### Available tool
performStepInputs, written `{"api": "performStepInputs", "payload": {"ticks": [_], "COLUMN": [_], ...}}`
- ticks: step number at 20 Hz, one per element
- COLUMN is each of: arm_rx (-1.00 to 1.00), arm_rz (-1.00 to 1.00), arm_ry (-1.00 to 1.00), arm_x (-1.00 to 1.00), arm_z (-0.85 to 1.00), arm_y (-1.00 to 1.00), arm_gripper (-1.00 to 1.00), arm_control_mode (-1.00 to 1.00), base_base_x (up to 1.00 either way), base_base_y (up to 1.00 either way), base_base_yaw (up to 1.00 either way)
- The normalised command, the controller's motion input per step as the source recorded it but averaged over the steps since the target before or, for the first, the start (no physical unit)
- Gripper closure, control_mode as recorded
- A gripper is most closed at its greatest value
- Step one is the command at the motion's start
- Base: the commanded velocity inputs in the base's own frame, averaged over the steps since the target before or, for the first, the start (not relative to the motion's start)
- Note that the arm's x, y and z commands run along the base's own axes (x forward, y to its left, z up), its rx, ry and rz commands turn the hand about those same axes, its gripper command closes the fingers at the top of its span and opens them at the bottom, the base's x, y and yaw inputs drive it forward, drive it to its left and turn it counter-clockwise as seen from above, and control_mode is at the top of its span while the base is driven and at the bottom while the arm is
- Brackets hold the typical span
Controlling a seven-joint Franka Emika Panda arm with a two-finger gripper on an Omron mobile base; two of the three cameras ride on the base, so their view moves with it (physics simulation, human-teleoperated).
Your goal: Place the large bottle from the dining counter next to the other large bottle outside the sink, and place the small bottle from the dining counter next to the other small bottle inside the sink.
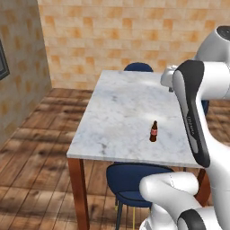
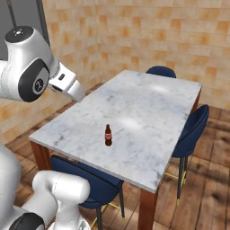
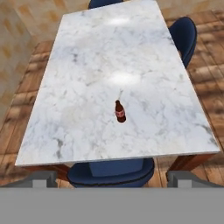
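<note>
Robot arm (image 1: 197, 112): exterior finish
Glossy white rounded link shells; dark grey-black joint bands and end caps; faint small marking on one joint.

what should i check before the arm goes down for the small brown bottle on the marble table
1. Small dark-brown long-necked bottle with red label stands upright: ok.
2. Bottle is on the white-grey marble table top with wooden legs, apart from its edges: ok.
3. Marble around the bottle is bare, so a descent looks unobstructed: ok.
4. Gripper is open, fingertips wide apart with nothing between them: ok.
5. Gripper is high above the bottle, but not yet over it; the bottle is still ahead in the hand view: not yet ok.
6. Any other bottle on the table: none in view.
</note>
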Motion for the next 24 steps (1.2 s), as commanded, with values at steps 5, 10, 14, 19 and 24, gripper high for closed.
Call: {"api": "performStepInputs", "payload": {"ticks": [5, 10, 14, 19, 24], "arm_rx": [0.0, 0.0, 0.0, 0.0, 0.0], "arm_rz": [0.0, 0.01, 0.01, 0.01, 0.0], "arm_ry": [0.02, 0.01, 0.01, 0.01, 0.0], "arm_x": [0.0, 0.0, 0.0, 0.0, 0.0], "arm_z": [-0.04, -0.08, -0.1, -0.11, -0.13], "arm_y": [-0.05, -0.06, -0.09, -0.08, -0.03], "arm_gripper": [-1.0, -1.0, -1.0, -1.0, -1.0], "arm_control_mode": [-1.0, -1.0, -1.0, -1.0, -1.0], "base_base_x": [0.0, 0.0, 0.0, 0.0, 0.0], "base_base_y": [0.0, 0.0, 0.0, 0.0, 0.0], "base_base_yaw": [0.0, 0.0, 0.0, 0.0, 0.0]}}
